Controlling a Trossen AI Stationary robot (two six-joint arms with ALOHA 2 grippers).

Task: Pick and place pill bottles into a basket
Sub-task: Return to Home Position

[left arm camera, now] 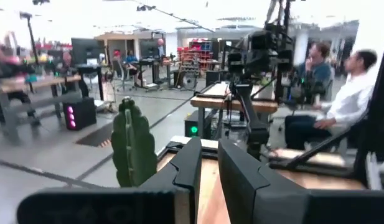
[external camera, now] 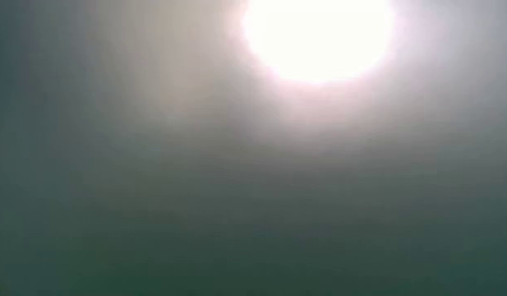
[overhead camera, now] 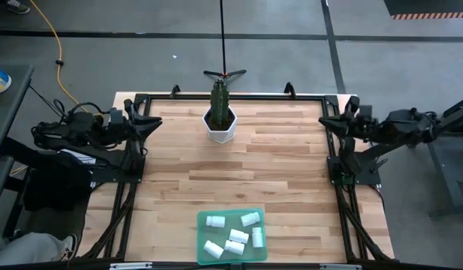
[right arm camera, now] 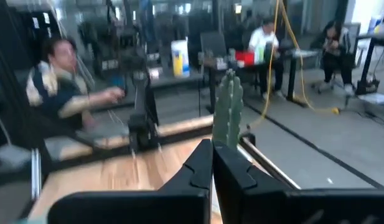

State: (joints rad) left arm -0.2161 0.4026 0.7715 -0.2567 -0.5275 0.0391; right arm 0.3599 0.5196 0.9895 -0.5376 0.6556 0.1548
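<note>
Pill bottles (overhead camera: pixel 233 232): six visible in green basket (overhead camera: pixel 203 241), bottom centre, lower rim in view. Left gripper (left arm camera: pixel 207 168) slightly parted, right gripper (right arm camera: pixel 212 163) clenched, both empty. Low view washed out.

High: you look straight down on the whole surface (overhead camera: pixel 276 165) | Low: only glare reaches you | Wrists: each faces level across, close behind its own pincer; both share the cactus (left arm camera: pixel 133 149) with high.

low view: glare-washed, nothing legible | basket (overhead camera: pixel 203 235): near rim in view
</note>
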